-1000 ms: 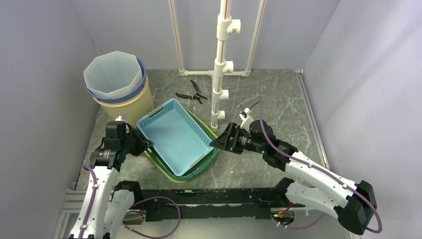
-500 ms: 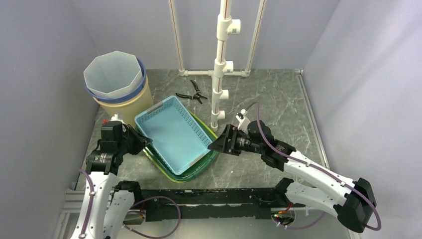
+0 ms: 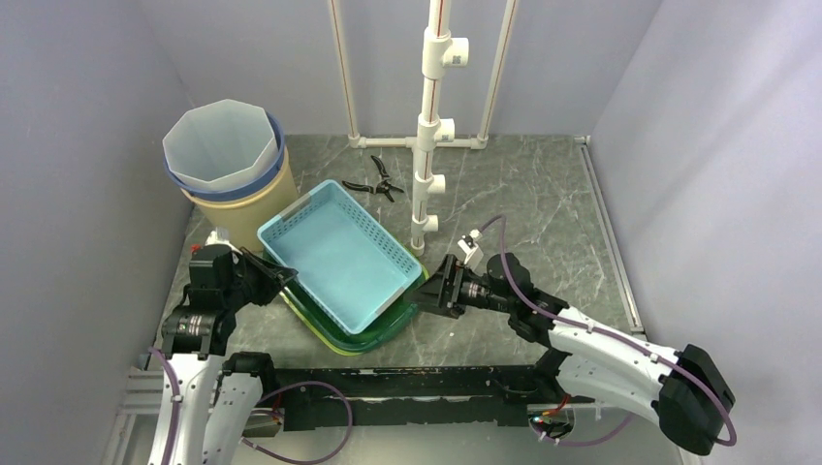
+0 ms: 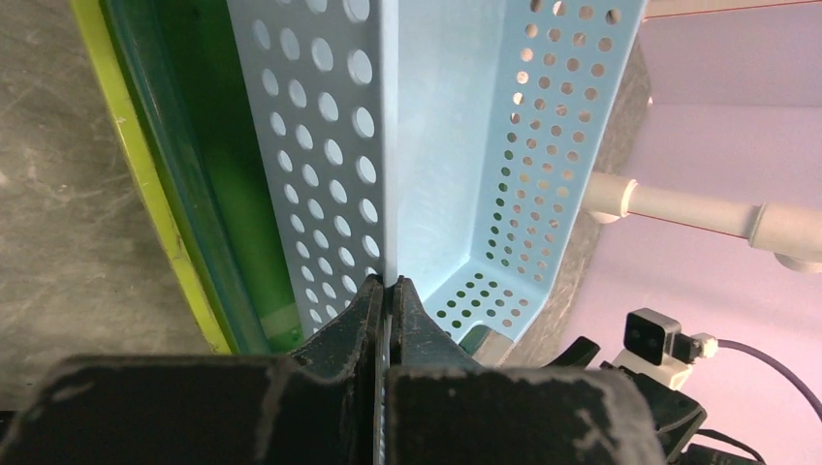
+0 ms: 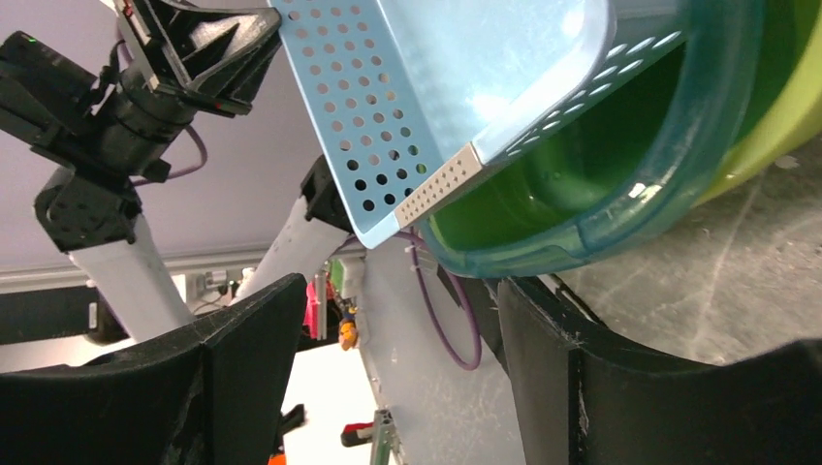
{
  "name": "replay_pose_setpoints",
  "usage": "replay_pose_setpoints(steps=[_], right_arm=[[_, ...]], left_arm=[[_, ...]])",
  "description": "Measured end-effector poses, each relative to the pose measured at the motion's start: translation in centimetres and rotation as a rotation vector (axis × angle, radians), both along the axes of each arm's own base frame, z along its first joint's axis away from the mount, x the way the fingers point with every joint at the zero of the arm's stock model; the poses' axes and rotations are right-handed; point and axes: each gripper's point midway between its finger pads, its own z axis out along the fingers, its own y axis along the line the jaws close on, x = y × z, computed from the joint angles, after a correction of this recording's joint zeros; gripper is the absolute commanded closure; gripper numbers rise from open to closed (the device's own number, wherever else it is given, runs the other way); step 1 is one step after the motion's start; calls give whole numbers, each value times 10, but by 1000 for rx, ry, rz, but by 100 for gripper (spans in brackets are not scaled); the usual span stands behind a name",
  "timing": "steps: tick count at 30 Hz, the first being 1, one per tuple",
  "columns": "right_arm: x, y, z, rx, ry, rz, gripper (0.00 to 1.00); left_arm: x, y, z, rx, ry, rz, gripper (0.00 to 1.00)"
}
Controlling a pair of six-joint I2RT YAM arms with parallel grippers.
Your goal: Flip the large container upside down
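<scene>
Tipping step in hand, I judge; your left gripper (image 4: 388, 286) is clamped tight on the wall of the light-blue perforated plastic basket (image 3: 339, 254), which sits tilted in the green plastic tub (image 3: 380, 332); your right gripper (image 3: 433, 291) gapes wide and empty, just beside the tub; next, catch the basket's free end and roll it over.

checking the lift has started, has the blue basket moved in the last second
Yes. In the top view the blue basket has shifted slightly up the picture.

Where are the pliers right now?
Top view: the pliers lie toward the back, just left of the white pipe stand, beyond the blue basket.
</scene>
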Motion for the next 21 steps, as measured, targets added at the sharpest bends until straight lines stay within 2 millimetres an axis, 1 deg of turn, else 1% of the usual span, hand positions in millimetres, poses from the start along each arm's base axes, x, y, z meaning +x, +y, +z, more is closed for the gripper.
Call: replay_pose_setpoints(steps=[4, 7, 11, 15, 21], right_arm=[[0, 8, 3, 31, 19, 13, 25], [-2, 14, -4, 21, 48, 23, 26], [-3, 20, -10, 18, 82, 28, 31], [1, 27, -2, 62, 84, 16, 38], [8, 37, 4, 117, 115, -17, 41]], left_arm=[[-1, -1, 4, -31, -6, 20, 97], [-3, -3, 2, -52, 3, 26, 97], [-9, -5, -2, -78, 9, 34, 97], [-15, -7, -4, -106, 16, 39, 97], [-20, -8, -4, -130, 19, 55, 97]])
